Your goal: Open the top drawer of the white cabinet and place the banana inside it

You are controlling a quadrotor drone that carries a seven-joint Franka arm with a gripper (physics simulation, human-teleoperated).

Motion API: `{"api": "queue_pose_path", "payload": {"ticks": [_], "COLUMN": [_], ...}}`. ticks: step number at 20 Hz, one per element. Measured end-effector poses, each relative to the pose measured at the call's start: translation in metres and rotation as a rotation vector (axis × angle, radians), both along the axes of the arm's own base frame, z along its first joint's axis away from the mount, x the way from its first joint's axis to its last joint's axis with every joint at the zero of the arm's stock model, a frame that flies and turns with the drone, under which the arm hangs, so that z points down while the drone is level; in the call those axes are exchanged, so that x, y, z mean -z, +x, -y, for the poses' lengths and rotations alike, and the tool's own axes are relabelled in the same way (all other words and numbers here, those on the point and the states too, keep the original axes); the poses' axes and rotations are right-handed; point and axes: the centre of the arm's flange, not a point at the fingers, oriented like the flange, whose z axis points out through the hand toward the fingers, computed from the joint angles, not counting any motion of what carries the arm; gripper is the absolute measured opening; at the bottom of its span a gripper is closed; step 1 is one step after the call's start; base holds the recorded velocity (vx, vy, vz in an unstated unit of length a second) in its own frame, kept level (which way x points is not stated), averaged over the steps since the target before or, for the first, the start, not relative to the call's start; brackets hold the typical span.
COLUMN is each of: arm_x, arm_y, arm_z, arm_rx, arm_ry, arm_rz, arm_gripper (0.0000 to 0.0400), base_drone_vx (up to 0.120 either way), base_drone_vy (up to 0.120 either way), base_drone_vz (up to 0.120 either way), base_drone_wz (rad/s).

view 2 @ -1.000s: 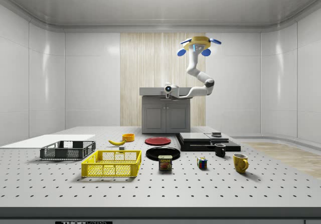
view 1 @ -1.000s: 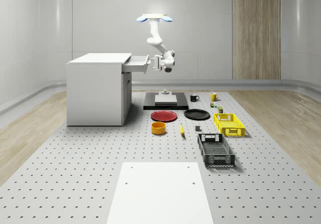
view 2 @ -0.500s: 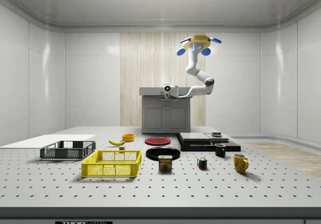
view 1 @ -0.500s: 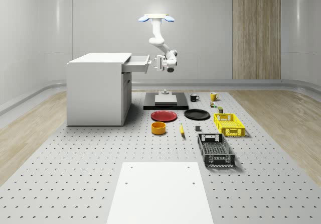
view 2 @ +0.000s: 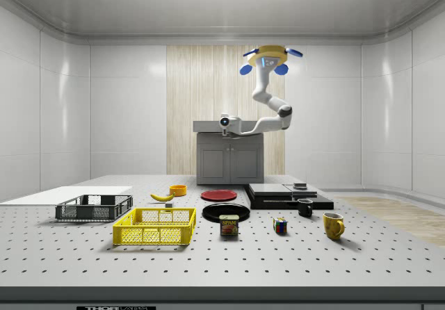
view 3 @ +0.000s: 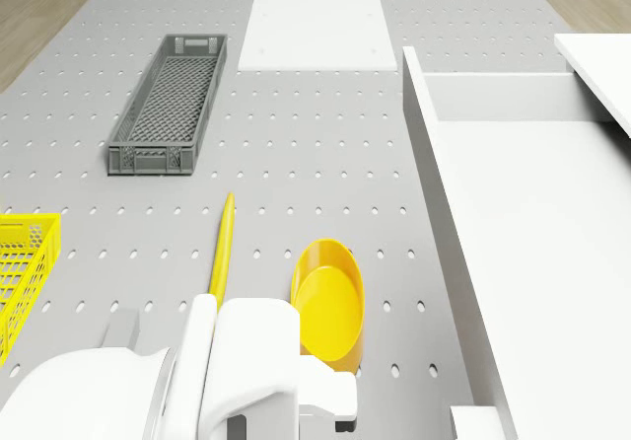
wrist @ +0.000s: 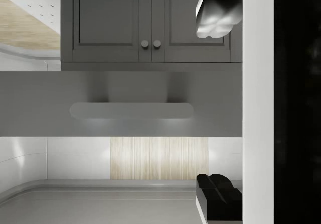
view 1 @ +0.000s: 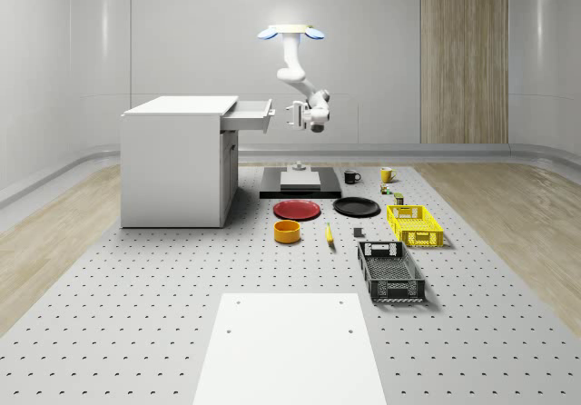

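Drone [view 2: 271, 58] hovers in front of cabinet [view 2: 230, 153]; banana [view 2: 162, 197] on table.

Cabinets: one white cabinet [view 1: 174, 160], its top drawer [view 1: 247, 113] pulled out
Bananas: one [view 1: 329, 234]
Crates: two, a yellow crate [view 1: 415, 224] and a dark crate [view 1: 390, 271]
Plates: two, a red plate [view 1: 297, 210] and a black plate [view 1: 356, 207]
Bowls: one orange bowl [view 1: 287, 232]
Mugs: two, a black mug [view 1: 350, 177] and a yellow mug [view 1: 386, 174]
Cans: one [view 2: 229, 225]
Puzzle cubes: one [view 2: 279, 225]
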Motion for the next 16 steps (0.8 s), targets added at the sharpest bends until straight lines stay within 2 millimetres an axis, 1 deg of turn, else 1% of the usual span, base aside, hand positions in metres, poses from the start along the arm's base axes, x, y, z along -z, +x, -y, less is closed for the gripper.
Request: {"api": "queue_pose_path", "payload": {"ticks": [5,6,7,8,9,11,13,16], "arm_x": [0.000,0.000,0.012,0.030,0.045,0.068,0.083,0.093], "arm_y": [0.000,-0.001,-0.001,-0.001,-0.001,0.000,0.000,0.000], "arm_z": [0.000,0.005,0.006,0.000,-0.008,-0.027,-0.046,-0.067], "arm_rx": [0.000,-0.001,-0.005,-0.006,-0.008,-0.009,-0.010,-0.009], "arm_ry": [0.000,0.050,0.203,0.371,0.531,0.810,1.026,1.249], "arm_rz": [0.000,-0.004,-0.008,-0.005,-0.003,0.001,0.002,0.002], "arm_gripper": [0.0400,0.0400,0.0400,0.0400,0.0400,0.0400,0.0400,0.0400], "base_drone_vx": [0.120,0.120,0.120,0.120,0.120,0.120,0.120,0.120], "base_drone_vy": [0.120,0.120,0.120,0.120,0.120,0.120,0.120,0.120], "base_drone_vz": [0.000,0.000,0.000,0.000,0.000,-0.120,-0.120,-0.120], "base_drone_wz": [0.000,0.000,0.000,0.000,0.000,0.000,0.000,0.000]}}
